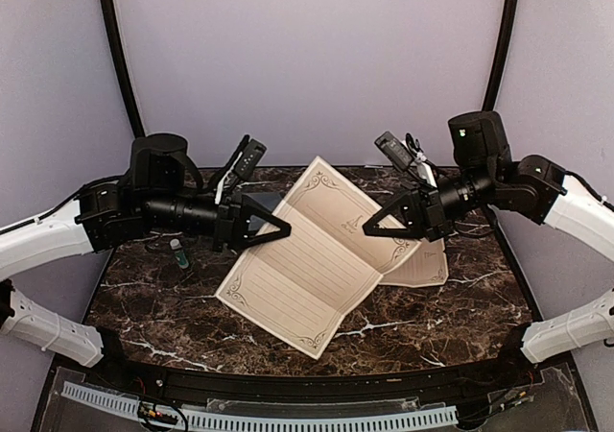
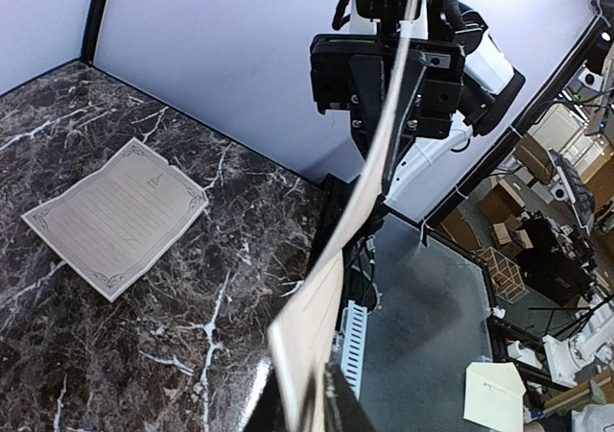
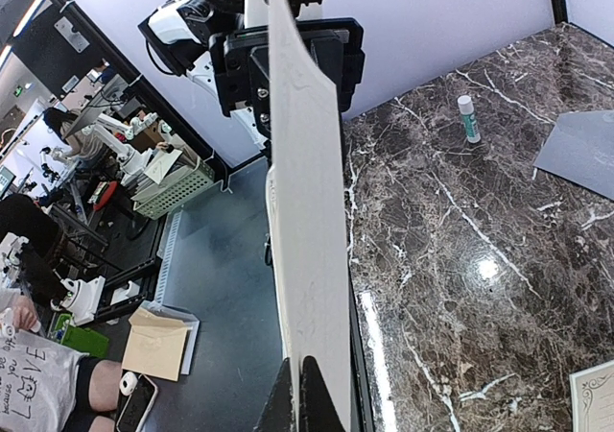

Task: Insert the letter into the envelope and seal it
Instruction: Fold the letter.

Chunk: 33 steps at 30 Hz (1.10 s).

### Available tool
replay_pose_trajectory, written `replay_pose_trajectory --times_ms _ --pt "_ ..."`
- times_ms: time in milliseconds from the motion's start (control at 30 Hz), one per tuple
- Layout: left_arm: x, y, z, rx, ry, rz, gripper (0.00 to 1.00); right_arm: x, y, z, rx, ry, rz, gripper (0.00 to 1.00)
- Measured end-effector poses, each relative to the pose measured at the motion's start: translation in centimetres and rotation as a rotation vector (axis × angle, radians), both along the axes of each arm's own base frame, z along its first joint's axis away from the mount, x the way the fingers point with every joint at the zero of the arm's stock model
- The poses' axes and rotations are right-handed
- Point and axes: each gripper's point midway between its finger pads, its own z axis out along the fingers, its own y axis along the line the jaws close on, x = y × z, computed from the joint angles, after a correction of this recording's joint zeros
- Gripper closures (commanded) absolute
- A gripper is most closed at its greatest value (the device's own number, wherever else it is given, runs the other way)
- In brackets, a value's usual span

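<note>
The letter (image 1: pixel 307 264) hangs in the air over the middle of the marble table (image 1: pixel 163 307), tilted and stretched between the two arms. The right gripper (image 3: pixel 297 394) is pinched tight on its right edge. The left gripper (image 2: pixel 307 408) has its jaws drawn in close on the opposite edge. A second cream sheet (image 2: pixel 115 211) lies flat under the right arm. The envelope (image 3: pixel 585 149) lies flat on the far left side, near a glue stick (image 3: pixel 467 117) standing upright.
</note>
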Motion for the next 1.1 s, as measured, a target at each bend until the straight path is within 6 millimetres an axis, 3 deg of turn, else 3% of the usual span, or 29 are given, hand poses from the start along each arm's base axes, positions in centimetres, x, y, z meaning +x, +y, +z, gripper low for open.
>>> replay_pose_trajectory --times_ms 67,300,400,600,767,933,1100 --pt "-0.1 0.0 0.0 -0.003 -0.002 -0.006 1.00 0.0 0.0 0.0 -0.001 -0.001 -0.002 1.00" --pt "-0.3 0.0 -0.6 0.005 0.004 -0.020 1.00 1.2 0.0 -0.3 -0.020 -0.020 -0.064 0.99" --pt "-0.4 0.1 -0.9 0.008 0.009 -0.027 1.00 1.8 -0.1 -0.4 -0.020 -0.019 -0.092 0.88" --pt "-0.6 0.2 -0.8 0.005 0.010 -0.034 1.00 3.8 -0.7 0.1 0.005 0.008 -0.162 0.48" --pt "-0.9 0.5 -1.0 0.005 0.012 -0.036 1.00 6.2 -2.5 1.5 0.060 0.022 -0.266 0.30" --pt "-1.0 0.5 -1.0 0.003 0.016 -0.041 1.00 7.6 -3.3 2.1 0.086 0.032 -0.335 0.19" --pt "-1.0 0.5 -1.0 0.002 0.020 -0.041 1.00 7.8 -2.6 0.0 0.049 0.076 -0.314 0.17"
